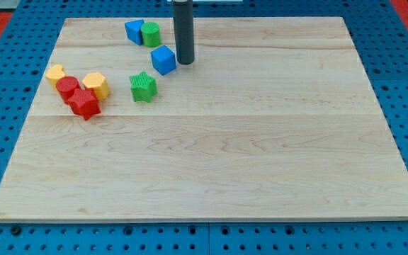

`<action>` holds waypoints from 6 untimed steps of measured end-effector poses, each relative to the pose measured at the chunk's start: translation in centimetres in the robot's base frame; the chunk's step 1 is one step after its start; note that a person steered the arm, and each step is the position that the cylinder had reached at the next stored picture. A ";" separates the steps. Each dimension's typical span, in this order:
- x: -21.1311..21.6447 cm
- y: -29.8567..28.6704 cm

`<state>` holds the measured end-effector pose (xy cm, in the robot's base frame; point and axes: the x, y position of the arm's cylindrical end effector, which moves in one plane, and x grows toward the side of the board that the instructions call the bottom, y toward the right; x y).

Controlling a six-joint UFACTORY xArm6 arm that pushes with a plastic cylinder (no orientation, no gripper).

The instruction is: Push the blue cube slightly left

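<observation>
The blue cube point(163, 60) sits on the wooden board point(211, 156) toward the view's top, left of centre. My tip point(184, 62) stands just to the cube's right, touching or nearly touching its right side. The dark rod rises straight up out of the view's top edge.
A second blue block point(134, 32) and a green cylinder point(151, 34) sit together above the cube. A green star block point(143, 86) lies below-left of it. At the view's left are two yellow blocks point(95, 84), point(55, 74), a red cylinder point(67, 87) and a red star block point(84, 104).
</observation>
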<state>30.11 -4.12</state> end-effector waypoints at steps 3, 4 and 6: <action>1.3 0.2; 2.8 -0.1; 1.5 -3.6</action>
<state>31.63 -7.70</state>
